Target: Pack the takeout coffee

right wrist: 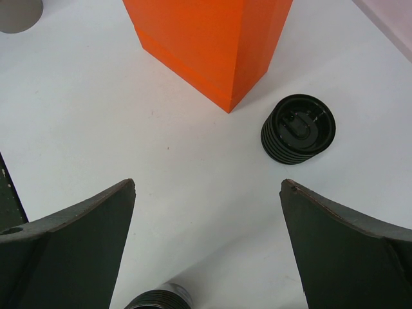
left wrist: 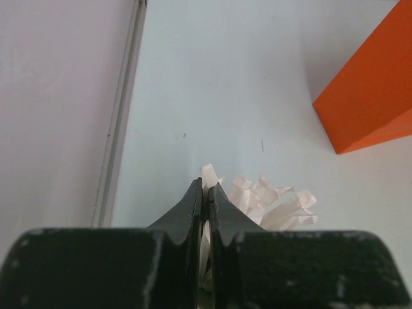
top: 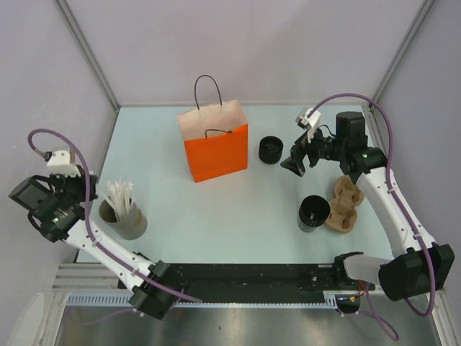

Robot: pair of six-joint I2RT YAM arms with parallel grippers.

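The takeout coffee (top: 270,150) is a short black ribbed cup with a round black lid. It stands on the table just right of the orange paper bag (top: 214,144). My right gripper (top: 294,164) hovers open and empty just right of the cup. In the right wrist view the cup (right wrist: 298,129) lies beyond the gripper (right wrist: 207,185), towards the right finger, with the bag (right wrist: 212,45) behind it. My left gripper (left wrist: 206,187) is shut at the far left, its tips against the white straws (left wrist: 270,203). A straw is pinched.
A grey cup of straws (top: 122,213) stands at the near left. A wider open black cup (top: 314,213) stands beside a brown cardboard cup carrier (top: 344,205) at the near right. The open cup's rim shows below the right fingers (right wrist: 154,299). Walls enclose the table.
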